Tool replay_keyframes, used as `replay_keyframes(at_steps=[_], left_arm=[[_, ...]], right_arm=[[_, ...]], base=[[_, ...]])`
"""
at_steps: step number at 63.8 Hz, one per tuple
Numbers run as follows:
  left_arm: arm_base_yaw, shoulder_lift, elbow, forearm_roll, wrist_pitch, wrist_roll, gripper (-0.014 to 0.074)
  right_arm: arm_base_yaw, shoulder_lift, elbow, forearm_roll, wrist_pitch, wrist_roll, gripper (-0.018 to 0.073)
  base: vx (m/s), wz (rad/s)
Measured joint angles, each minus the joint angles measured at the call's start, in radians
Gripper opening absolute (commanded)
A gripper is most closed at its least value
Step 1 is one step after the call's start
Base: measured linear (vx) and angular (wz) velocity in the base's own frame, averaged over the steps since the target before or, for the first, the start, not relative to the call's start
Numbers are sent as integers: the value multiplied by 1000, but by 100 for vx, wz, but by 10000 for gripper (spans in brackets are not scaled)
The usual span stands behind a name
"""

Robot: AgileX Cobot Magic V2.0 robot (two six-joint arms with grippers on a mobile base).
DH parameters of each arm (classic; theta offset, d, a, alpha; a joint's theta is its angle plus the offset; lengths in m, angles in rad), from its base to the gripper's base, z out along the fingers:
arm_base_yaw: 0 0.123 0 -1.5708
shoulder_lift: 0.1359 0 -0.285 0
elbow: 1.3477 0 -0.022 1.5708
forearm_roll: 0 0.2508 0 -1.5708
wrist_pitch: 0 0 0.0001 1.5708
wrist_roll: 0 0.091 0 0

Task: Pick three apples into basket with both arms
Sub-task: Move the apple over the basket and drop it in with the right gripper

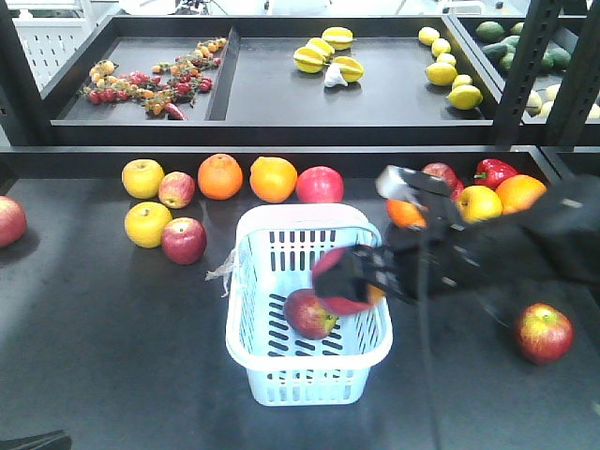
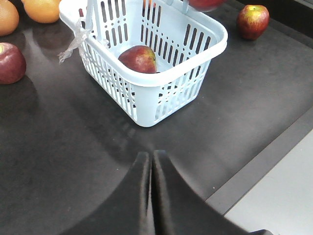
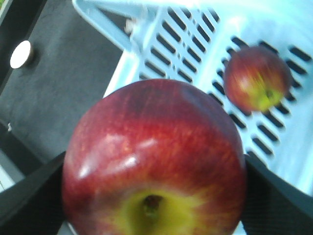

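Right tool (image 1: 349,279) is clamped on a dark red apple (image 3: 154,161), its black fingers (image 3: 274,200) pressed to both sides of the fruit, yellow-green stem end facing the wrist camera. Tool and apple hang above the pale blue basket (image 1: 246,281), over its right half. Inside the basket one apple (image 1: 309,313) lies on the slotted bottom. A scrap of clear plastic (image 2: 73,41) hangs from the basket's rim. Left tool (image 2: 150,161) sits low over the dark counter (image 2: 73,147) in front of the basket, its two fingers pressed together with nothing between them.

Outside the basket, a third red apple (image 1: 544,332) lies on the counter to the right, well apart. To the left sit a red apple (image 1: 184,240) beside a yellow apple (image 1: 148,224). Behind the basket stand two oranges (image 1: 220,176). A far tray (image 1: 281,89) holds lemons (image 1: 441,73) and striped yellow fruit.
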Motion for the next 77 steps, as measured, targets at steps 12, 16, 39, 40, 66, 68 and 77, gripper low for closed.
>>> replay_keyframes(at_steps=[12,16,39,40,66,68,77], left_arm=[[0,0,0,0,0,0,-6],[0,0,0,0,0,0,-6],[0,0,0,0,0,0,-6],[0,0,0,0,0,0,-6],[0,0,0,0,0,0,-6],[0,0,0,0,0,0,-6],[0,0,0,0,0,0,-6]], right_arm=[[7,132,-97,4,-11,-1,126],[7,165,-118,4,-12,-1,215],[7,226,-164,4,-11,-24,699],[7,226,-164,4,-11,-24,705],[7,226,-166,9,-21,-30,644],[7,226,-166,10,-18,-30,622],[5,215,-166,8,40,-28,476]], base=[[0,0],[0,0],[0,0],[0,0],[0,0],[0,0],[0,0]])
